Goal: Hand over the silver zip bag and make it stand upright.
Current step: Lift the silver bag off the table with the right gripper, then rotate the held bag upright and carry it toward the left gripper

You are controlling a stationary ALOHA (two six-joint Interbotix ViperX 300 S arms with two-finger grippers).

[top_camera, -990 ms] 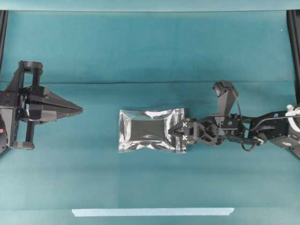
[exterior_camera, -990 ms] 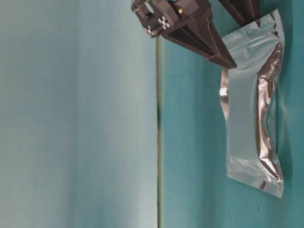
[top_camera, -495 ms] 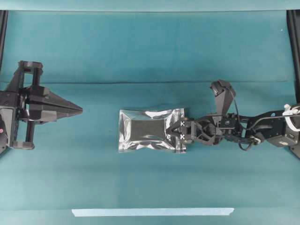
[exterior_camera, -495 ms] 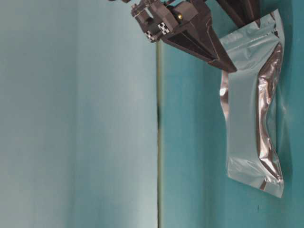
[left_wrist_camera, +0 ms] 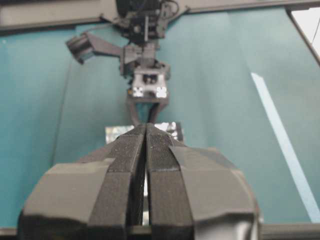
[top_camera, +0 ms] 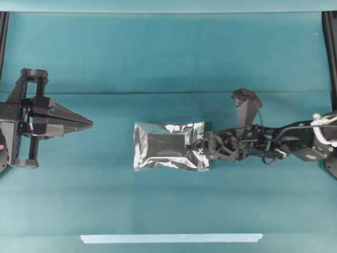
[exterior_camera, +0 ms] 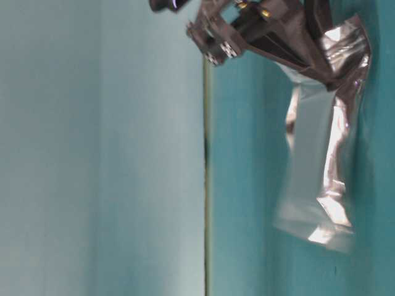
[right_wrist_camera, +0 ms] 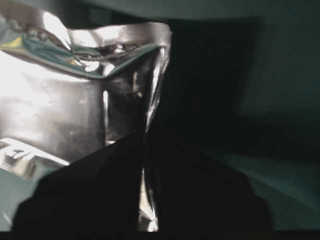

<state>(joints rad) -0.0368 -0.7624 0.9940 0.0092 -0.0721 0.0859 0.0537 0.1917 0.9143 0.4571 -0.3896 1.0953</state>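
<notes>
— Where is the silver zip bag [top_camera: 168,153]?

— Mid-table on the teal cloth [top_camera: 168,52], its right edge pinched between the closed fingers of the right gripper [top_camera: 202,149].

— And the left gripper [top_camera: 88,124]?

— Well apart at the left, fingers pressed together on nothing. A pale tape strip [top_camera: 171,238] lies near the table's front edge.
</notes>
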